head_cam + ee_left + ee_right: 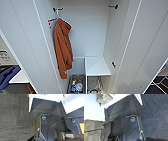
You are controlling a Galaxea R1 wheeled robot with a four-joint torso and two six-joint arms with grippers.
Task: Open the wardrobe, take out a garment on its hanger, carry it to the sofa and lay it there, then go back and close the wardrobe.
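Observation:
The wardrobe (85,30) stands right in front of me with both white doors swung wide, the left door (22,37) and the right door (147,42) framing the inside. An orange hooded jacket (63,47) hangs from the left end of the rail. The task's garment and hanger are hidden from me. Past the left door, low down, a rounded bright blue piece of the sofa (7,76) shows. Both wrist views look down on dark carpet at the wardrobe's foot (47,96).
Inside, a white box shelf (97,66) fills the lower right and a basket (76,85) of small items sits on the floor beside it, also seen as the basket (104,99). A white table (21,77) stands by the sofa. Dark carpet (15,119) lies underfoot.

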